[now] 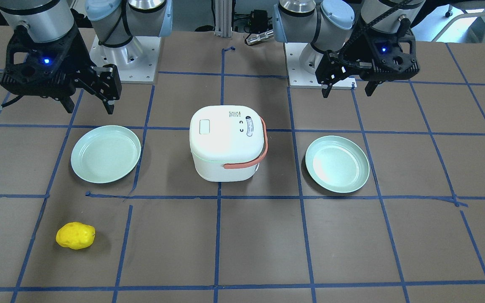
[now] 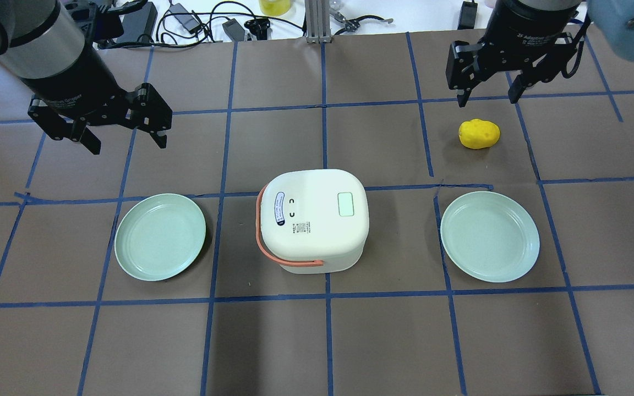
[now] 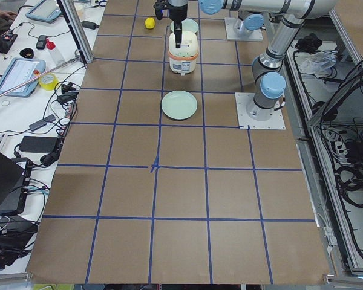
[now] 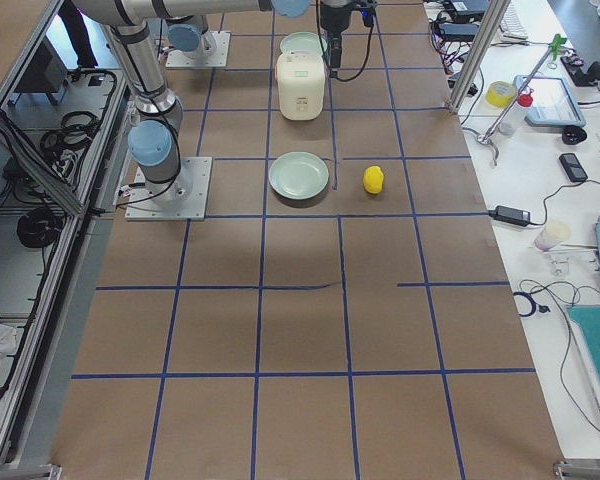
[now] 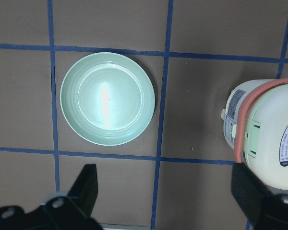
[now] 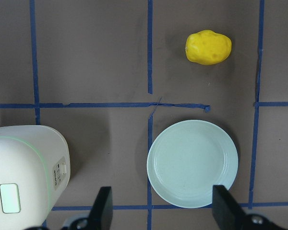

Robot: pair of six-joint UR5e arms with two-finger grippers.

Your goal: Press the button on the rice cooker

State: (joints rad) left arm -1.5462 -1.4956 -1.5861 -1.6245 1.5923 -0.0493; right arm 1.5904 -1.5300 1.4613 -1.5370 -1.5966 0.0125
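Note:
The white rice cooker [image 1: 225, 147] with a salmon handle stands at the table's middle, lid shut; it also shows in the overhead view [image 2: 311, 220]. A pale rectangular button [image 1: 205, 126] sits on the lid [image 2: 346, 204], toward my right side. My left gripper [image 2: 129, 144] is open and empty, high above the table, off the cooker's left [image 1: 347, 93]. My right gripper [image 2: 487, 102] is open and empty, high and off the cooker's right [image 1: 90, 110]. The right wrist view shows the cooker [image 6: 33, 163] and button [image 6: 9, 198] at lower left.
A pale green plate [image 2: 160, 236] lies left of the cooker and another [image 2: 490, 236] lies right of it. A yellow potato [image 2: 479, 133] lies beyond the right plate. Cables and gear line the table's far edge.

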